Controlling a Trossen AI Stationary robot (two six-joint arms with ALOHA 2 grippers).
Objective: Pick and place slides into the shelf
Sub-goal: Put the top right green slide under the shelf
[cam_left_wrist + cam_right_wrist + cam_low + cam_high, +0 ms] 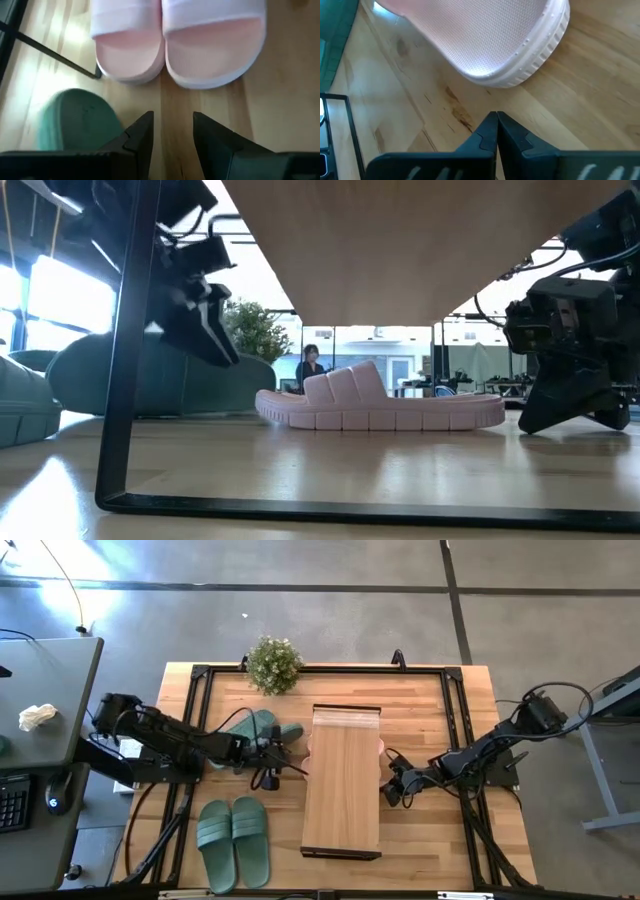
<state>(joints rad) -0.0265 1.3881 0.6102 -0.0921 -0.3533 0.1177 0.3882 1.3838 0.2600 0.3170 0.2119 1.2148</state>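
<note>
Left end effector sits w/ fingers part-open, holding nothing, low over the worktop just left of the shelf. Pink slides lie straight ahead under the shelf, side by side, long axes in line w/ the approach. Right end effector is shut & empty, facing one pink sole end from the other side. Both are near; left is squarer on. From above the shelf plank hides the pink pair. Green slide sits beside the left fingers
</note>
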